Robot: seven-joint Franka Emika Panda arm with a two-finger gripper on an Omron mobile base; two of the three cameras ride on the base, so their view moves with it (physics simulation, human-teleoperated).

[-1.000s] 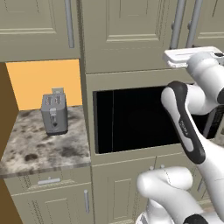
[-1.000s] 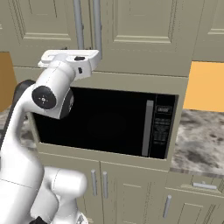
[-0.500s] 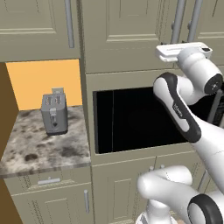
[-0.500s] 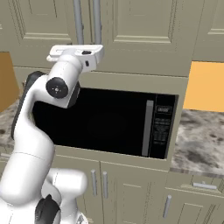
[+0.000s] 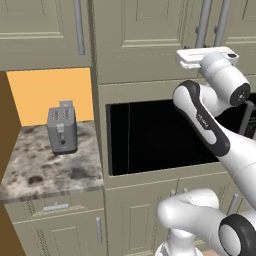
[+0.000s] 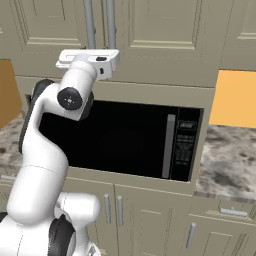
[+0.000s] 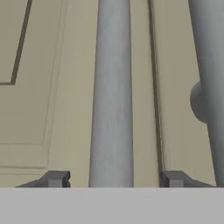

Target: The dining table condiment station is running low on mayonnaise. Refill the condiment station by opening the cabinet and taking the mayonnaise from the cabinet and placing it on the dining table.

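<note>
The cabinet (image 5: 150, 40) (image 6: 165, 35) is the beige wall unit above the microwave, and both its panelled doors are shut. Two long grey bar handles (image 5: 204, 22) (image 6: 90, 22) run side by side down the middle seam. My gripper (image 7: 113, 179) (image 5: 202, 50) (image 6: 89, 53) is pressed up to the lower end of these bars. It is open, and in the hand view the left door's handle (image 7: 112, 96) stands between its dark fingertips (image 7: 57, 178) without touching them. The other handle (image 7: 210, 65) runs along the right edge. The mayonnaise is hidden and the dining table is out of view.
A black built-in microwave (image 5: 165, 135) (image 6: 125, 140) sits right under the cabinet. A silver toaster (image 5: 62, 129) stands on a small marble counter (image 5: 45, 170) at the left, before an orange wall. Another marble counter (image 6: 225, 160) lies at the right. Low cabinets (image 6: 150, 215) run below.
The hand has risen and pushed forward to the cabinet handles, with the forearm swinging up behind it. The doors have stayed shut.
</note>
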